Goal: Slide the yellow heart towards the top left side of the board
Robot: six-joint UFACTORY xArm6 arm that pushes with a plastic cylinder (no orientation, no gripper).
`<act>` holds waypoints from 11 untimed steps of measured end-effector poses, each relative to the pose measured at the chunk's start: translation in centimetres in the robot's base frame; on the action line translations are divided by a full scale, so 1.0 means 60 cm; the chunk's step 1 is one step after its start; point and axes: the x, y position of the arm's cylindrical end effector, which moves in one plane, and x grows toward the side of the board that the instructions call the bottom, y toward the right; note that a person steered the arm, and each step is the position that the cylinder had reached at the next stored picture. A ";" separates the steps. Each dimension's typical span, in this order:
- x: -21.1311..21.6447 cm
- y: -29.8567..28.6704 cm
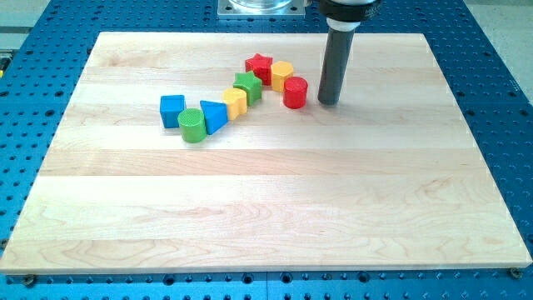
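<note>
Yellow shows on two blocks, and their shapes are hard to make out. The one taken to be the yellow heart (236,102) sits in the middle of a bent row of blocks, in the top half of the wooden board (250,208). The other yellow block (282,75) sits higher up, next to the red star (259,66).

The dark rod is held straight up and down. The tip (328,102) is down at the board, just beside the red cylinder (295,92), on the view's right of it. It looks a little apart from the cylinder. No block is touched by the tip, and nothing is held, as the rod has no jaws to open or close.

The heart lies to the view's left of the tip, at about the same height in the view. The red cylinder and the green star (247,86) are in between. The star is pressed against the heart's top right, and the blue triangle (214,116) against its bottom left. Farther left, a green cylinder (191,125) and a blue cube (172,110) are seen.

For a push to the top left, the tip would likely need to be brought round to the heart's bottom right first. The light, smooth wood is bare there. The board rests on a blue table with small holes (50,50).
</note>
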 end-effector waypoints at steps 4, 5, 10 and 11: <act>0.008 -0.335; -0.028 -0.440; -0.065 -0.516; -0.142 -0.526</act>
